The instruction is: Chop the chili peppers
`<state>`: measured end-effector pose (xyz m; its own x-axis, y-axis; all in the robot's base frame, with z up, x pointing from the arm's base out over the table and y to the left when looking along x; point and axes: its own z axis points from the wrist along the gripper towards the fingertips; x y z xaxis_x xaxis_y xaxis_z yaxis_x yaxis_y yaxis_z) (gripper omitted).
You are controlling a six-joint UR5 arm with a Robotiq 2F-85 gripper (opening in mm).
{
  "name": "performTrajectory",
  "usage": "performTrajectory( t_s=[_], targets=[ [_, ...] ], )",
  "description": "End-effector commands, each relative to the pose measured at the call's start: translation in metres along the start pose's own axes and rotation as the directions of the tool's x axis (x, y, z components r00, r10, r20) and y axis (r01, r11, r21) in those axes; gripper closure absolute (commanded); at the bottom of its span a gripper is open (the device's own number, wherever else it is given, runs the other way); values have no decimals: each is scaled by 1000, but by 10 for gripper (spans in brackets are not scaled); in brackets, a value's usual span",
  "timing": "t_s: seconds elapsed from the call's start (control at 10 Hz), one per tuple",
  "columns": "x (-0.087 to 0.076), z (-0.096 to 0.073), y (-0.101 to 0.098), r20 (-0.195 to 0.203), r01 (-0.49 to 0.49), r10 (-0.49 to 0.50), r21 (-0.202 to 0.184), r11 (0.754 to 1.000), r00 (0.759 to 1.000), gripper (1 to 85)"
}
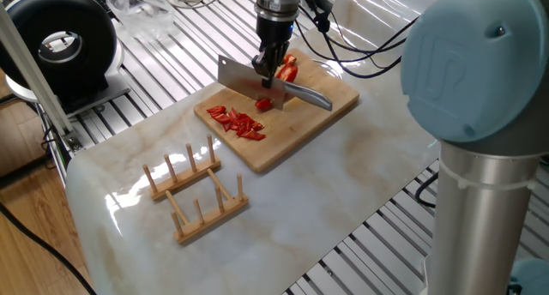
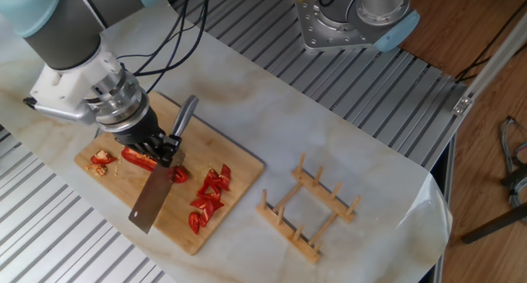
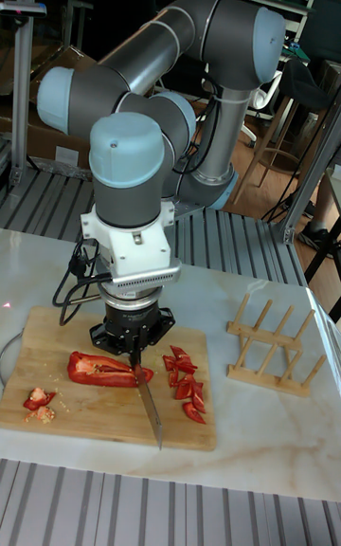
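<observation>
On the wooden board [image 2: 230, 201], the gripper [image 2: 161, 148] clamps a knife [image 2: 156, 197] at the junction of blade and handle, fingers closed on it. The grey handle [image 2: 186, 117] projects up and away from the gripper in the other fixed view; the flat steel blade [image 1: 235, 75] extends the opposite way, edge down, toward the board's near edge in the tall fixed view.

The chili peppers lie in three groups on the board:
- An uncut red half [image 3: 99, 369] lies just beside the blade, under the gripper, its long axis roughly square to the blade.
- One small red bit [image 2: 179, 175] sits just beside the blade on the far side from the half.
- A pile of cut bits [image 2: 207, 201] lies near the board's end that faces the rack, apart from the blade.

A small heap of red and pale scraps [image 3: 37, 401] rests at the board's opposite end.

The board sits on a marble-patterned sheet [image 1: 343, 175] that covers the slatted metal table [image 2: 387, 94]. A wooden rack [image 1: 196, 190] with upright pegs stands on the sheet, well apart from the board. Whether the blade edge touches the board cannot be told. A black round device [image 1: 64, 42] stands at the table's corner in one fixed view.
</observation>
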<state>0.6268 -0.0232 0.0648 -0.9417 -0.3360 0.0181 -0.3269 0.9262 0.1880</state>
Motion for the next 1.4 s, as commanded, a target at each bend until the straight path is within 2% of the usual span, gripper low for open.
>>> performTrajectory(
  t_s=[0.0, 0.1, 0.4, 0.7, 1.0, 1.3],
  targets=[
    [-6, -5, 9, 4, -30, 29, 35, 999, 1000, 843],
    [-9, -8, 16, 3, -36, 36, 48, 998, 999, 843],
    [-10, -11, 24, 5, -37, 37, 34, 999, 999, 843],
    [-13, -11, 34, 13, -68, 68, -3, 998, 998, 843],
    [-12, -9, 43, 2, -86, 86, -28, 996, 996, 843],
    [-10, -8, 45, -11, -105, 105, -28, 994, 994, 843]
  ],
)
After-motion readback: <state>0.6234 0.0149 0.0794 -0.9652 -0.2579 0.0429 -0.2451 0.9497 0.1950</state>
